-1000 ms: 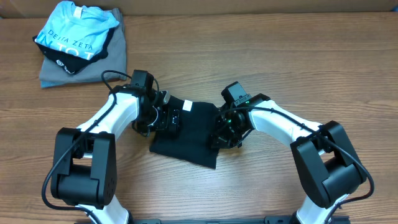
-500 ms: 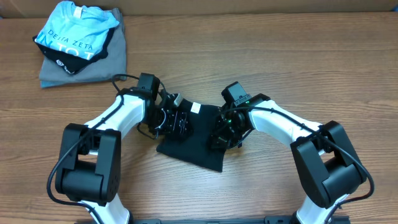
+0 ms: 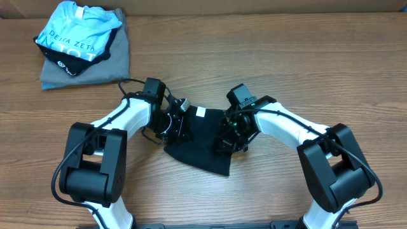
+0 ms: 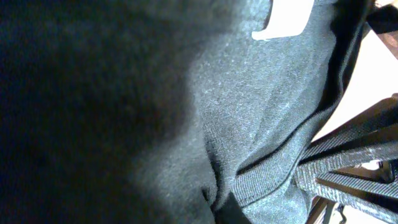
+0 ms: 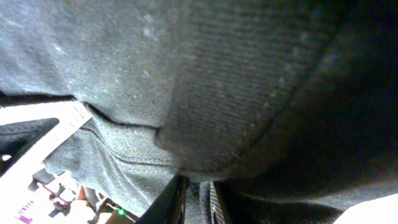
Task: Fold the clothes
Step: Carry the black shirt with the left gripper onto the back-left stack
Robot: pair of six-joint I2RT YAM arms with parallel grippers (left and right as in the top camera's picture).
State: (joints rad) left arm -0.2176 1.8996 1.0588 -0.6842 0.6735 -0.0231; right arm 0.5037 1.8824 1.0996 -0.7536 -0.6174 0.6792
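The wooden tabletop (image 3: 286,70) is the biggest thing here. Near its middle lies the black T-shirt (image 3: 202,143), folded into a flat bundle. Its long way runs from the far edge, where the neck is, down to a corner close to the robot.

The shirt sits right between the two arms. The left end effector (image 3: 177,124) is at the shirt's left side, and the right end effector (image 3: 230,136) is at its right side. Both touch the cloth, so neither arm is nearer than the other.

The left end effector is squeezed tight, and it looks like it has a pinch of the shirt near the neck band (image 4: 267,177). The right one's fingers (image 5: 177,199) are almost together, with a bit of cloth between them.

I think the next move is to lift the shirt and carry it over to the pile at the far left.

The little white tag (image 3: 201,112) shows at the far edge, between both end effectors.
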